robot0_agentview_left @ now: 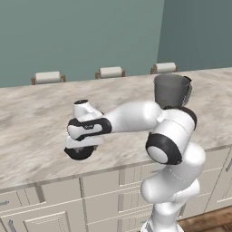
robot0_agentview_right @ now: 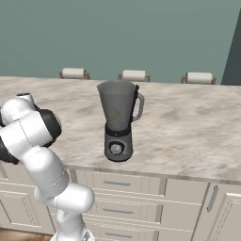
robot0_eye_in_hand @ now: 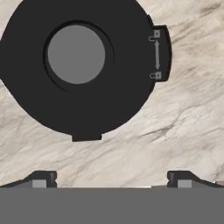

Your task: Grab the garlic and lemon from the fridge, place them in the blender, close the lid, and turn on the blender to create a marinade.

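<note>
A: What do we see in the blender point(robot0_agentview_right: 118, 123)?
B: Its smoky jar, widening upward, shows a pale shape inside; we can't tell what.
A: And the lid point(robot0_eye_in_hand: 81, 65)?
B: A flat black disc with a grey cap, lying on the marbled counter point(robot0_agentview_left: 36, 118), left of the blender.
A: Our gripper point(robot0_eye_in_hand: 111, 178)?
B: Above the lid, jaws wide, holding nothing.

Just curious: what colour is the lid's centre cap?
Grey, on the black lid; clearest in the hand view.
</note>
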